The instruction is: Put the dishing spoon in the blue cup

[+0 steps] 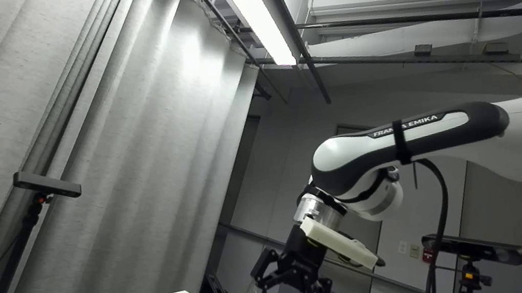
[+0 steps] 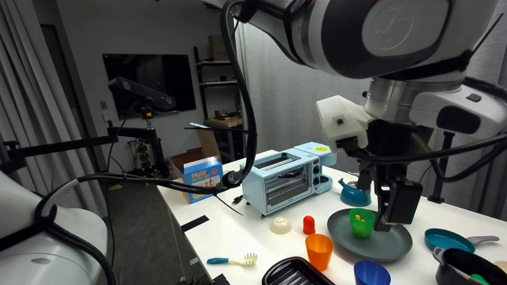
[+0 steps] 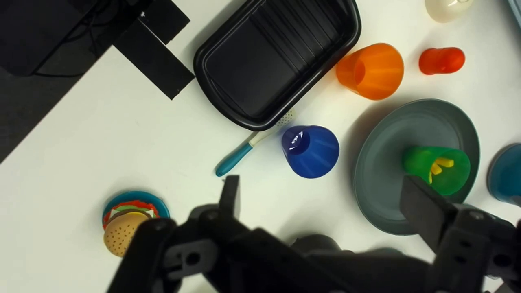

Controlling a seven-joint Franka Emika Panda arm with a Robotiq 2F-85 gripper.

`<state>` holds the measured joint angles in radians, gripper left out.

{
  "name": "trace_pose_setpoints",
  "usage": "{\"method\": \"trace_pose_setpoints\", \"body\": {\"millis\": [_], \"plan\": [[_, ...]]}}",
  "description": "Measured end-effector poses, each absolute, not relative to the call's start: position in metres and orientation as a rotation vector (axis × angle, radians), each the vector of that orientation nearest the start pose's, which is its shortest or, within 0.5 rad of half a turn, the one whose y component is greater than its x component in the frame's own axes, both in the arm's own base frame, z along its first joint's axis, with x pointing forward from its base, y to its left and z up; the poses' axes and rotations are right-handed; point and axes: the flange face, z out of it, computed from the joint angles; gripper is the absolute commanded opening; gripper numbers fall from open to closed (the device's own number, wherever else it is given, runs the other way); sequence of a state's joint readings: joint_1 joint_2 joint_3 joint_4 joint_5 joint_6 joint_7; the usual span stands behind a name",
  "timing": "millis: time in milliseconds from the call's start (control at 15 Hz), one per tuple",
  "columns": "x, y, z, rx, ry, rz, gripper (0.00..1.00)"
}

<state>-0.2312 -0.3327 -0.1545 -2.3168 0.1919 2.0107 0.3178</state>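
Gripper (image 3: 325, 197) hangs over the white table (image 3: 134, 138), jaws spread wide w/ nothing held, while the dishing spoon (image 3: 244, 149) (prob the teal-handled one w/ holed head) lies just beside the upright blue cup (image 3: 311, 156), part hidden by the rim of the black tray (image 3: 244, 77), can't tell if pinned. Main risk on pickup: head snags on tray or knocks cup, bc all 3 sit so close. Also, the forked server (image 2: 233, 261) in an exterior view has a sim handle & could get grabbed instead, & once in, the spoon's length might tip the cup if it's light.
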Motion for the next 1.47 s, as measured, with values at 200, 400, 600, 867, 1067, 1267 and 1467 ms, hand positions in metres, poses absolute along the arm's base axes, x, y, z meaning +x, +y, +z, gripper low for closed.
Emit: {"method": "trace_pose_setpoints", "body": {"millis": [200, 400, 600, 867, 1067, 1267, 1467], "plan": [[0.421, -0.162, 0.472, -2.677, 1.139, -0.030, 1.00], [0.423, -0.159, 0.464, -2.641, 1.187, -0.018, 1.00], [0.429, -0.156, 0.450, -2.588, 1.251, -0.025, 1.00], [0.442, -0.158, 0.424, -2.519, 1.345, -0.034, 1.00], [0.450, -0.163, 0.406, -2.479, 1.417, -0.036, 1.00], [0.456, -0.168, 0.390, -2.452, 1.485, -0.030, 1.00], [0.459, -0.170, 0.377, -2.426, 1.547, -0.006, 1.00]]}}
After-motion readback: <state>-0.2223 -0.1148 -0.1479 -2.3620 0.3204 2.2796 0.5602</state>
